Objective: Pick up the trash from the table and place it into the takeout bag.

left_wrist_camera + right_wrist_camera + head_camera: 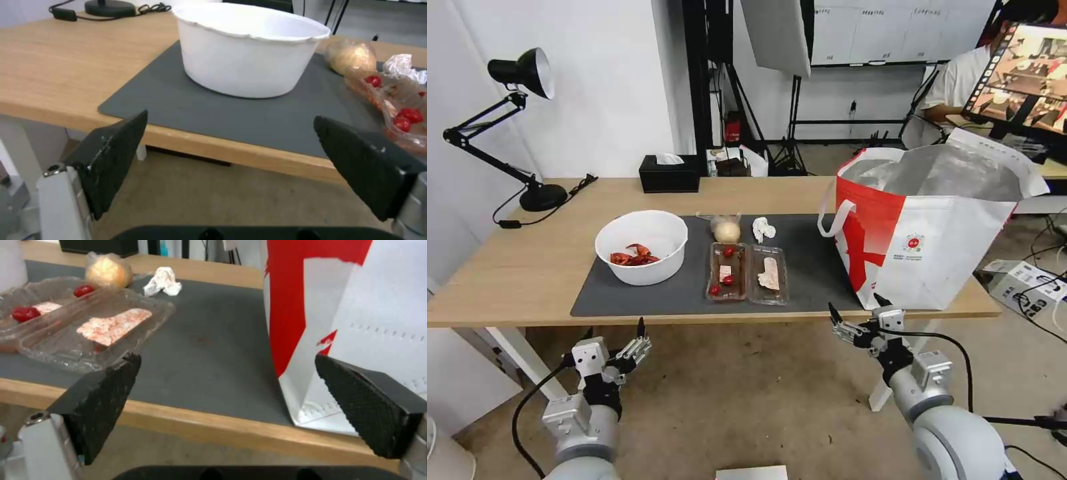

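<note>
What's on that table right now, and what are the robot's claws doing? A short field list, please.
bowl: white bowl, red shells, left end of grey mat
tray: clear tray, mat centre
ball: beige wrapped ball, behind tray
tissue: crumpled tissue, beside ball
bag: takeout bag, open, right end of table
left gripper: open, below table edge
right gripper: open, near bag

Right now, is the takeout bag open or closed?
Open: the bag stands upright on the table, mouth spread wide, silver lining showing inside.
</note>
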